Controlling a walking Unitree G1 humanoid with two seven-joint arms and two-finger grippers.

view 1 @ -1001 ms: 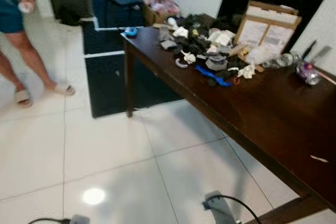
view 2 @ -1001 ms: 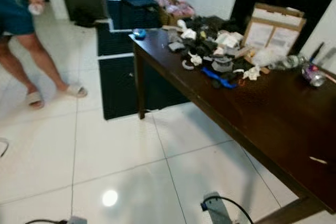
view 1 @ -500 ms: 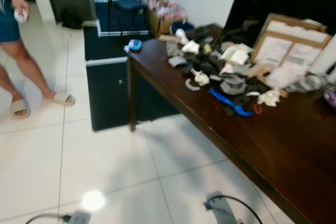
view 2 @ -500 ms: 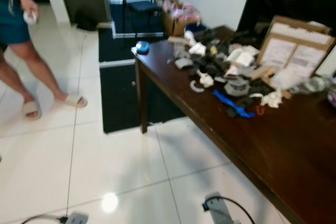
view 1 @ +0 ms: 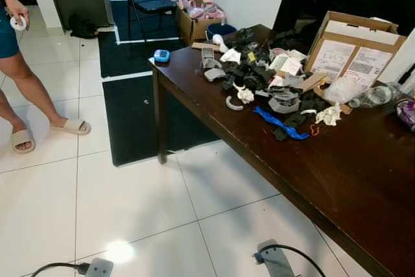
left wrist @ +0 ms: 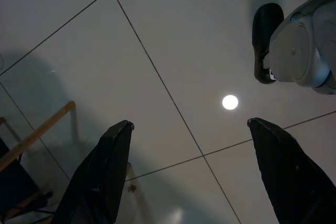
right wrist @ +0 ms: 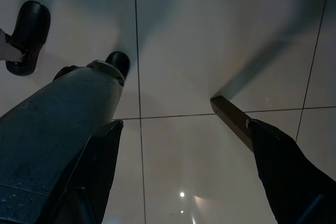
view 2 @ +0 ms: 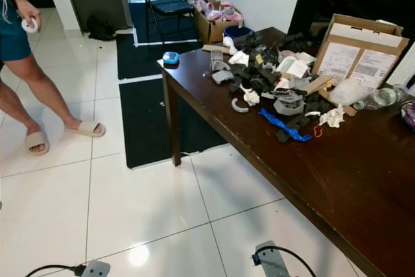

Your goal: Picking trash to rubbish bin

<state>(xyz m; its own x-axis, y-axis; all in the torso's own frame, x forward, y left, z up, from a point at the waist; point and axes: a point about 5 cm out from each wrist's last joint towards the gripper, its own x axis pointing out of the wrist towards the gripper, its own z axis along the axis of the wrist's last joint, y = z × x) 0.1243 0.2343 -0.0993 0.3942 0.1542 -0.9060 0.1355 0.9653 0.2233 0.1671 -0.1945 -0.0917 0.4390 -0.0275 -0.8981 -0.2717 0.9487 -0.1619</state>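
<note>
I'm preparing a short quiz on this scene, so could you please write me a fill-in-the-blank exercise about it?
1. The trash pile lies on a dark wooden ____.
2. Both the left gripper and the right gripper hang above the tiled ____ with their fingers apart.
3. The blue strip lies at the pile's near edge, on the side ____ from the cardboard box.

Missing words: table; floor; away

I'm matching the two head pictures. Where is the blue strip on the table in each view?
Left eye: blue strip at the near edge of the pile.
Right eye: same spot.
Wrist views: floor tiles beneath open grippers.
Shared landmark: cardboard box behind the pile.
</note>
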